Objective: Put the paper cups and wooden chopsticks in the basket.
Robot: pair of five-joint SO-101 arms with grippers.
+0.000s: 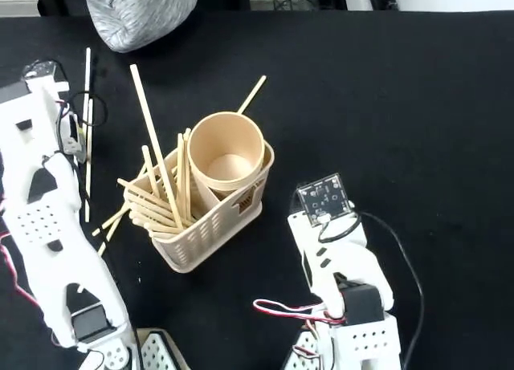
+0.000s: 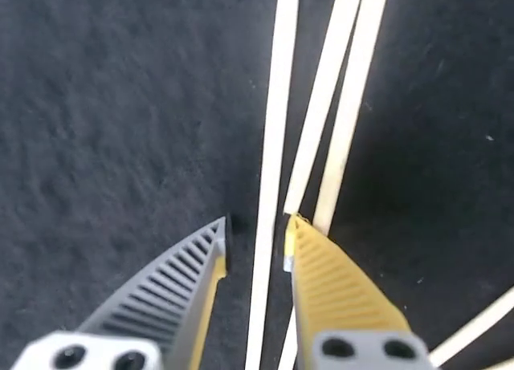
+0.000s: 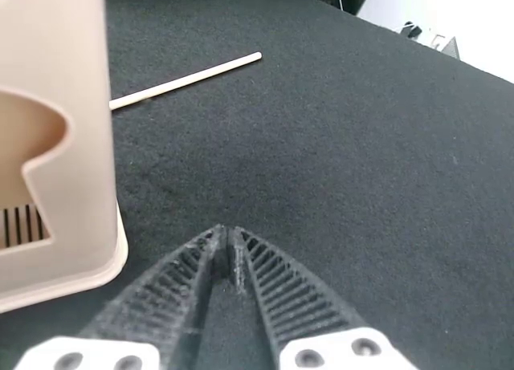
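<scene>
A cream basket (image 1: 210, 225) stands mid-table and holds a paper cup (image 1: 226, 155) and several wooden chopsticks (image 1: 161, 195). More chopsticks (image 1: 87, 105) lie loose on the black cloth at the left, beside the left arm (image 1: 48, 217). My left gripper (image 2: 255, 229) is open low over the cloth, with one chopstick (image 2: 273, 129) running between its fingers. Two more chopsticks (image 2: 345, 113) lie just beside it. My right gripper (image 3: 227, 233) is shut on nothing, near the basket's wall (image 3: 56, 145). One chopstick (image 3: 185, 81) pokes out beyond the basket.
A grey crumpled bag (image 1: 140, 13) lies at the table's far edge. The right arm (image 1: 337, 266) stands at the near side, right of the basket. Black cloth stretches bare over the right half of the table (image 1: 426, 105).
</scene>
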